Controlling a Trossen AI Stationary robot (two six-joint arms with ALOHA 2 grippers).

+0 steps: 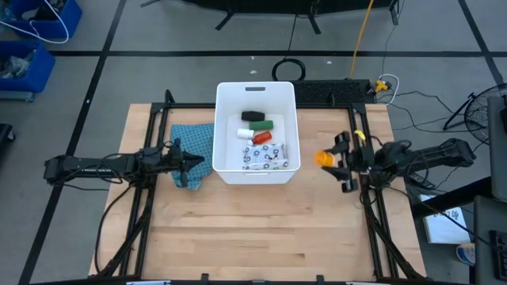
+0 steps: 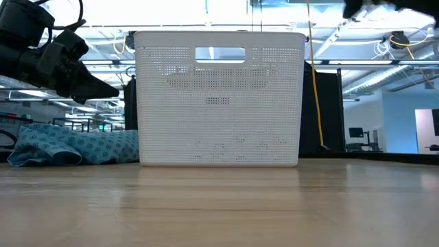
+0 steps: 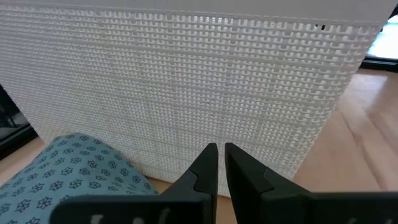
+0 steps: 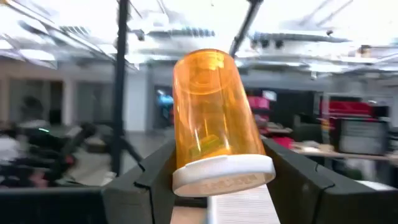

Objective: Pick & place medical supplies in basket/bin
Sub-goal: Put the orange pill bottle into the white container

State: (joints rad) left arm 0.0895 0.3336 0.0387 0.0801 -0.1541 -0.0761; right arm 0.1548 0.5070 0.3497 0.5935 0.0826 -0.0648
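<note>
The white tub (image 1: 256, 93) stands mid-table, its perforated wall in the middle of the low view (image 2: 219, 103). Inside it lie a black oblong (image 1: 252, 115), a green oblong (image 1: 258, 125), a white bottle (image 1: 244, 133), a red tube (image 1: 262, 138) and a white dotted packet (image 1: 266, 161). The orange vial (image 1: 324, 158) is in my right gripper (image 1: 333, 159), right of the tub and above the table. My left gripper (image 1: 192, 164) is shut and hovers over the teal cloth (image 1: 192, 142), left of the tub, pointing at the tub wall (image 3: 186, 81). My right gripper pinches the orange vial (image 4: 214, 112) between its two fingers (image 4: 149, 177) at the white-capped end (image 4: 224, 174). The fingers come level from the table's right, pointing toward the tub. The vial is lifted clear and sticks out beyond the fingertips, orange end tilted away.
The teal patterned cloth (image 2: 75, 147) lies bunched against the tub's left wall. Bare wooden table (image 1: 261, 229) stretches in front of the tub and to its right. Black frame rails (image 1: 372, 222) run along both table sides. Cables lie beyond the far edge.
</note>
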